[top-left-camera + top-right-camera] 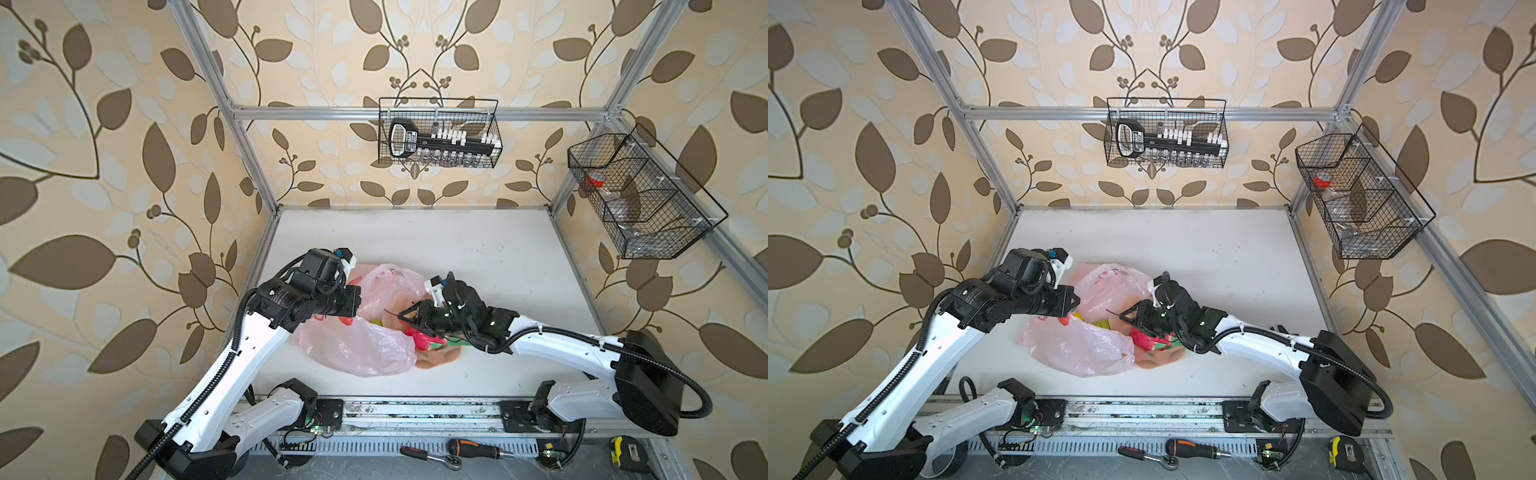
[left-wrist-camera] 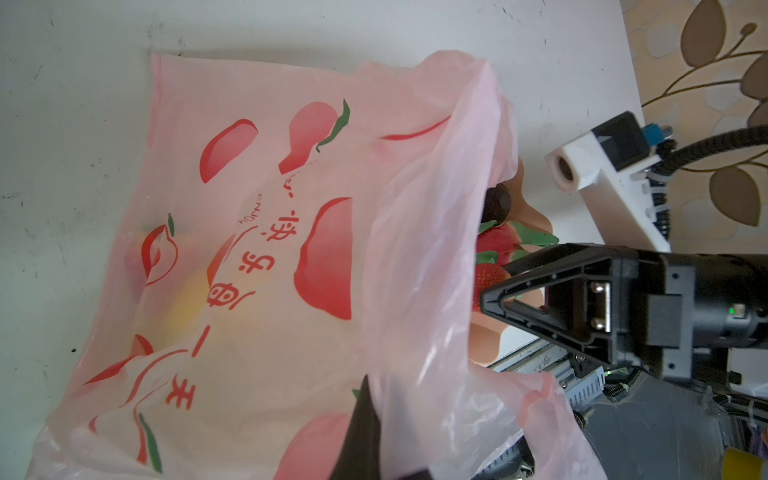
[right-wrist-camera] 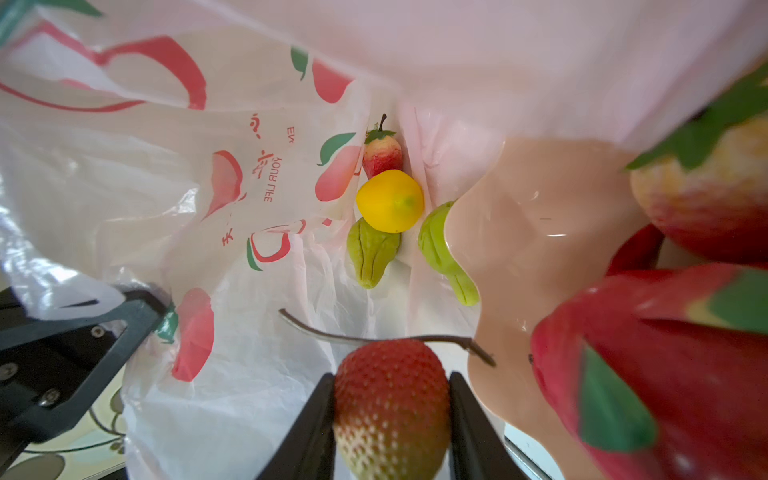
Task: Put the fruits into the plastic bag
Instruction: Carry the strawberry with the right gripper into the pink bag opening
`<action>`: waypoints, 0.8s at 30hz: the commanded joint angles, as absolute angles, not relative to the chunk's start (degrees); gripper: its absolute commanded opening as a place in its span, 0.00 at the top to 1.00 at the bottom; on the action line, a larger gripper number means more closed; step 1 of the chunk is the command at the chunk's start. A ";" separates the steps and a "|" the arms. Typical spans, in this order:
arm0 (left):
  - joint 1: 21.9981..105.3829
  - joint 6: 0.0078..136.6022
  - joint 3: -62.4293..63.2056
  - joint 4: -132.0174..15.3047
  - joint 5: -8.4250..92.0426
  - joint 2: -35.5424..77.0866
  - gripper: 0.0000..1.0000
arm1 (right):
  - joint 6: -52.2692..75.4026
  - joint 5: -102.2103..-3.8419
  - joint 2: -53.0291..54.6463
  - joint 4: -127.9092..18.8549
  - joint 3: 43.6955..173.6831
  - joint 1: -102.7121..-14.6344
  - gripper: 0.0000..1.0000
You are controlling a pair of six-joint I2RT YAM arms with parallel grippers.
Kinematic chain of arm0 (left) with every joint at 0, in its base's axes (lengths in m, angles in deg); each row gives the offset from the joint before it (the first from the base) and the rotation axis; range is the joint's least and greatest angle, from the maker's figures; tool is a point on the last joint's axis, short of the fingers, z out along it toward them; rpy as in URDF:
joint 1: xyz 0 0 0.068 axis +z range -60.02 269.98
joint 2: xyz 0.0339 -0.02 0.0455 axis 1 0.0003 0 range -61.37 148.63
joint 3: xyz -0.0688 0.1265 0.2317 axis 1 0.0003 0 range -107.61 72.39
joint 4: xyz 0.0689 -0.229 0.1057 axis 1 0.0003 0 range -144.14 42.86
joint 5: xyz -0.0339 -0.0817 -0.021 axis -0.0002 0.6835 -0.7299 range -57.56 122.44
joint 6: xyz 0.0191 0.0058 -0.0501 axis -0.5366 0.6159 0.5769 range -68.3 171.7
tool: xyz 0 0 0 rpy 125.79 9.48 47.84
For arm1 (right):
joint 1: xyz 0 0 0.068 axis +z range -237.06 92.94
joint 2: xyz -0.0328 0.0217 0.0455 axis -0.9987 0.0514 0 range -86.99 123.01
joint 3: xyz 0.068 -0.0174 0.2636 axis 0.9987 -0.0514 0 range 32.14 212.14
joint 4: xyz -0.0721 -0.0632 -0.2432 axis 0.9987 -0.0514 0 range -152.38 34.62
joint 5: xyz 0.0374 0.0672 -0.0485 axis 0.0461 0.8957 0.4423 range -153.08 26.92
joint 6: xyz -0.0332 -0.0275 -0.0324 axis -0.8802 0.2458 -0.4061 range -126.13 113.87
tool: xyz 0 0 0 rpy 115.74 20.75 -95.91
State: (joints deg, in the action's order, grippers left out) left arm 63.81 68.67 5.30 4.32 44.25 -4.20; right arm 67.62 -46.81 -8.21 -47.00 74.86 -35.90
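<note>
Fruits: a lemon [image 3: 390, 201], a green pear [image 3: 372, 253], a second pear [image 3: 440, 249] and a small red piece with a stalk [image 3: 382, 153] lie together deep inside the bag [image 1: 365, 349]; a dragon fruit [image 3: 644, 365], a dark plum [image 2: 496, 203] and a red-yellow fruit [image 3: 706, 195] crowd the plate [image 3: 540, 228].
Bag: pink and crinkly, lying on the white table [image 1: 478, 257], its mouth toward the plate.
Right pincer [image 3: 392, 376]: grasping a strawberry [image 3: 392, 407] at the bag's mouth.
Left pincer [image 1: 1075, 300]: clenched on the bag's upper rim, holding it raised.
In the way: the plate's edge hides part of the second pear; a thin brown twig [image 3: 374, 338] crosses just ahead of the strawberry.
Writing: red Chinese characters and "YOUR LIFE" lettering [image 3: 268, 178] on the bag.
Around: a wire basket [image 1: 440, 133] with a socket set and a side basket [image 1: 640, 195] hang on the frame; a screwdriver [image 1: 473, 449], a ratchet [image 1: 440, 459] and a tape measure [image 1: 627, 453] lie beyond the front rail.
</note>
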 commanded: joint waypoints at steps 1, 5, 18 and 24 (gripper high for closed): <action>64.05 68.20 3.01 3.81 45.62 -3.98 1.00 | 71.86 -46.29 -3.93 -40.72 77.62 -34.26 0.74; 64.05 68.34 2.79 3.52 45.94 -3.80 1.00 | 72.84 -46.05 2.52 -38.56 81.76 -32.62 0.75; 64.05 68.27 1.92 2.74 45.83 -2.77 1.00 | 79.63 -43.83 19.29 -30.44 94.12 -28.45 0.76; 64.05 68.31 1.60 2.20 46.17 -2.22 1.00 | 82.73 -44.53 24.85 -28.95 97.03 -27.52 0.74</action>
State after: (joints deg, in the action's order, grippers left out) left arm 63.81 68.67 4.10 3.29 44.56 -2.35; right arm 78.66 -44.62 22.26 -30.62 95.42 -27.86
